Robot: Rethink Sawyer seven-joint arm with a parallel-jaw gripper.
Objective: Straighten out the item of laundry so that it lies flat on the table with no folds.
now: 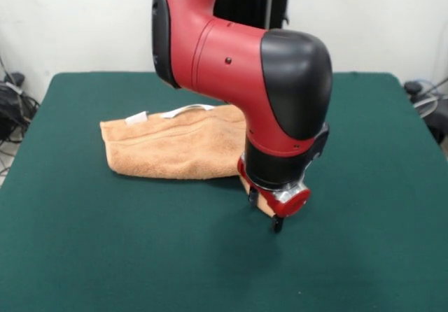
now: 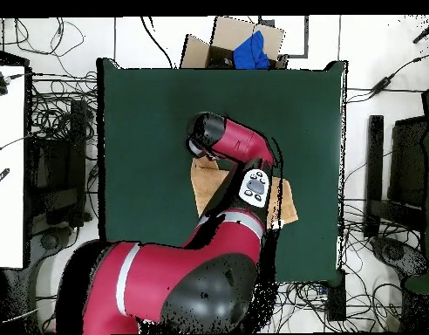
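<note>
Towel (image 1: 175, 147) is lying doubled, soft and limp on the bench (image 1: 105, 256); the tool (image 1: 269, 210) is open at its near corner, seemingly.

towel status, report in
Gripper down at the towel's corner, open. Towel still folded double on the table, white tags at far edge. Nothing in the way.

Dark green table (image 1: 84, 256) carries folded orange-tan towel (image 1: 175, 147), white tags (image 1: 136, 118) at far edge
</note>
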